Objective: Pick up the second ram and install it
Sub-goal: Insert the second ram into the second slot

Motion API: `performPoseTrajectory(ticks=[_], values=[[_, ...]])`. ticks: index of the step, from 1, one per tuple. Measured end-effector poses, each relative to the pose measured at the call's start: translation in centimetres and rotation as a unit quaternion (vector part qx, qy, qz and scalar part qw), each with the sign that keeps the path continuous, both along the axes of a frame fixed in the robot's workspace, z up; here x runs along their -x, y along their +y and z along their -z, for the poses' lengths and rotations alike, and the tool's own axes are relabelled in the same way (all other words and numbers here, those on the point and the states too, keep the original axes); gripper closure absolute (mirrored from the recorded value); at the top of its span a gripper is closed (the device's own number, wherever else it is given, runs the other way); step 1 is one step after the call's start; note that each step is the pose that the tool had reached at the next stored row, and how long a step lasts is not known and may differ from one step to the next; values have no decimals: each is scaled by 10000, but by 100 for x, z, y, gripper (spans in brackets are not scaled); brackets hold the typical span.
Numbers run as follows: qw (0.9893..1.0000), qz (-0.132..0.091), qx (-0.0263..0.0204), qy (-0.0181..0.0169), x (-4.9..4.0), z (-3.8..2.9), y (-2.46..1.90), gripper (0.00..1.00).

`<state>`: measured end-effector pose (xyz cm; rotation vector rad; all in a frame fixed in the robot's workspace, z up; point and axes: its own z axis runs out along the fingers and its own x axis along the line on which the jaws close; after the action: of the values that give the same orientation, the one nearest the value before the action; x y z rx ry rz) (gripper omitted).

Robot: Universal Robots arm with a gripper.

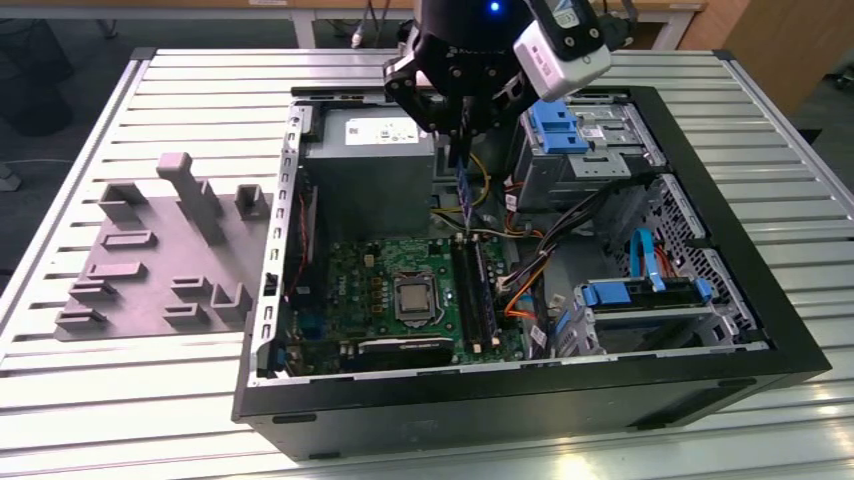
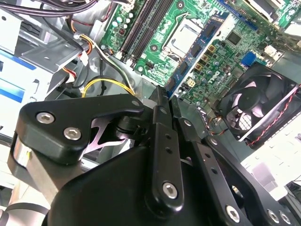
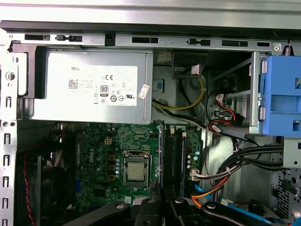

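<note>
I have the black gripper closed on the second ram, a thin dark blue-green memory stick, which hangs edge-down above the open black PC case. So pick-up is done; install is not: the stick is near but apart from the long black slots of the green motherboard, approx. over them. In the first wrist view one slot seems occupied already. The case lies on a ribbed grey metal table; floor and furniture behind.

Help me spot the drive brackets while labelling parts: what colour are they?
Bright blue; the drive brackets show best in the exterior view.
</note>
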<state>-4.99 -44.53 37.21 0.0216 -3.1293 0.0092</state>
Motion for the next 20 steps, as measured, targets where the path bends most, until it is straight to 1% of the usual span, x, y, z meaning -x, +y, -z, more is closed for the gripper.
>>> performPoseTrajectory(ticks=[1,9,14,16,20], values=[[10000,0,0,0,-6,19,0,86],[10000,0,0,0,-8,20,0,86],[10000,0,1,0,-43,32,0,86],[10000,-2,1,0,-51,57,0,86],[10000,-26,0,0,-58,130,0,86]])
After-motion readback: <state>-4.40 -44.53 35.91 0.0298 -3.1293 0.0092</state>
